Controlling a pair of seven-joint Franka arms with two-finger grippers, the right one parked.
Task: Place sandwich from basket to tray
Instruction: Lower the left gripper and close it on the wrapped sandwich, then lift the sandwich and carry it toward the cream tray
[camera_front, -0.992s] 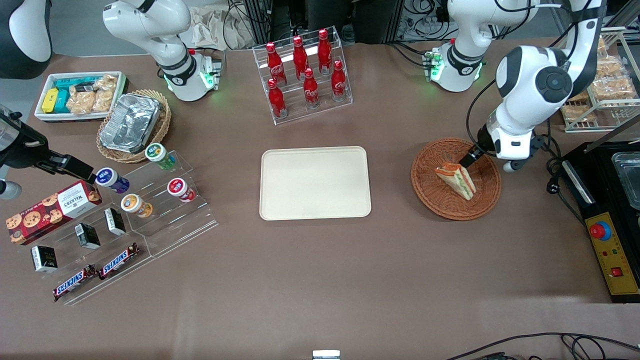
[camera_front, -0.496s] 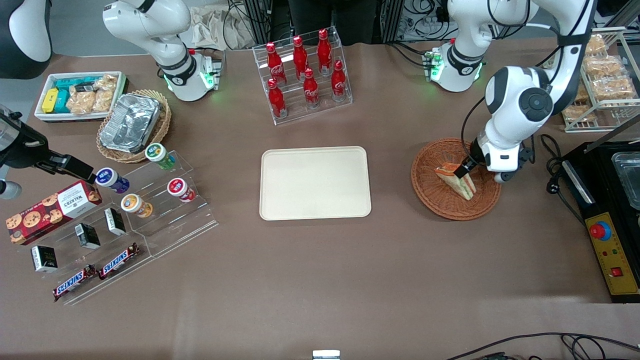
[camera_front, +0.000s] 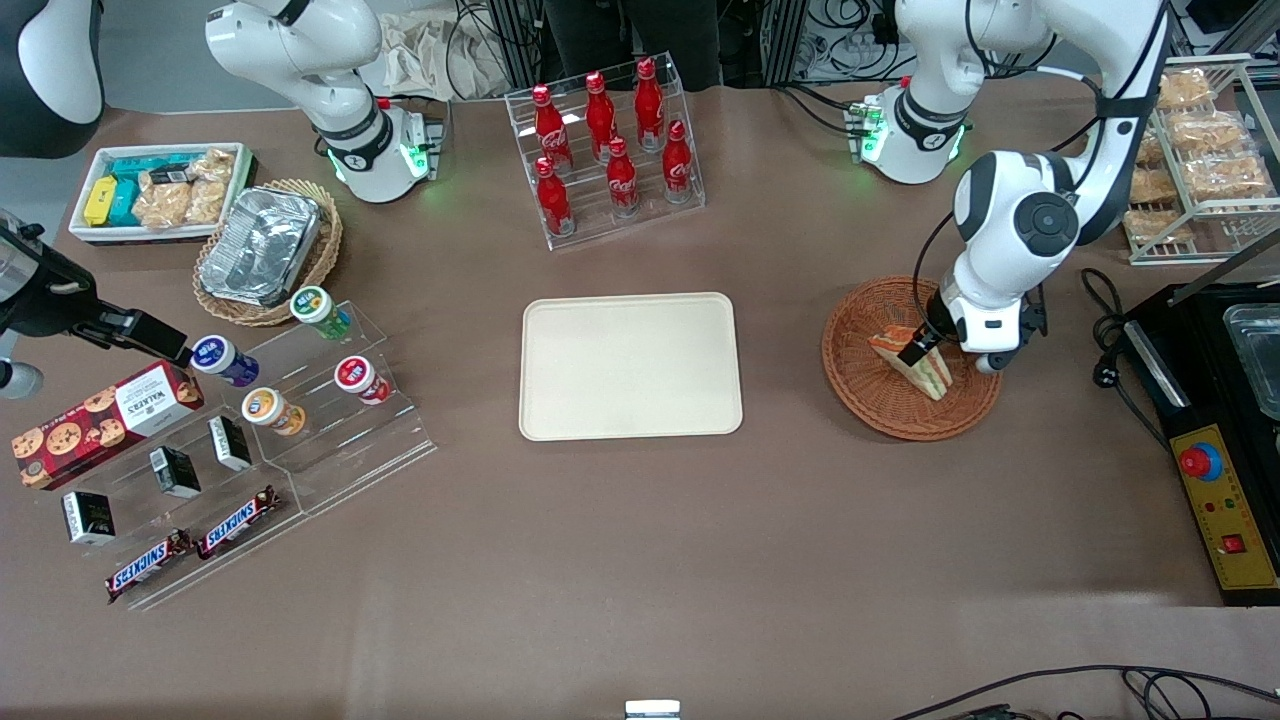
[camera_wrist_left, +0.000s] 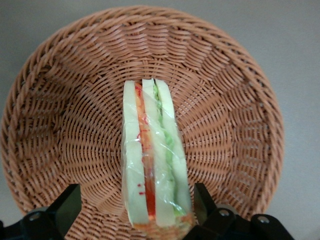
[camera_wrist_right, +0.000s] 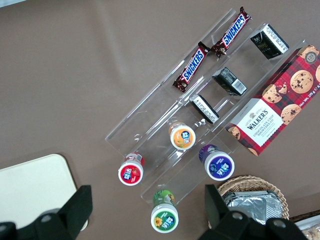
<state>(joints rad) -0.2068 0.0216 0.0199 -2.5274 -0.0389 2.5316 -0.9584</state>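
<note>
Front view, sandwich (camera_front: 915, 362): lay in the basket (camera_front: 868, 385), well apart from the tray (camera_front: 630, 365).
Front view, gripper (camera_front: 915, 350): sat low over the sandwich's upper end.
Left wrist view, gripper (camera_wrist_left: 136, 210): fingers (camera_wrist_left: 65, 207) spread wide, one on each side of the sandwich (camera_wrist_left: 155, 162), not touching it, holding nothing.

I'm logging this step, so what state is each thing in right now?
Sandwich: wrapped in clear film, on edge in the basket, not lifted.
Basket: on the table, holding only the sandwich.
Tray: flat on the table, nothing on it.
Gripper: open, above the basket, one finger on each side of the sandwich.
</note>
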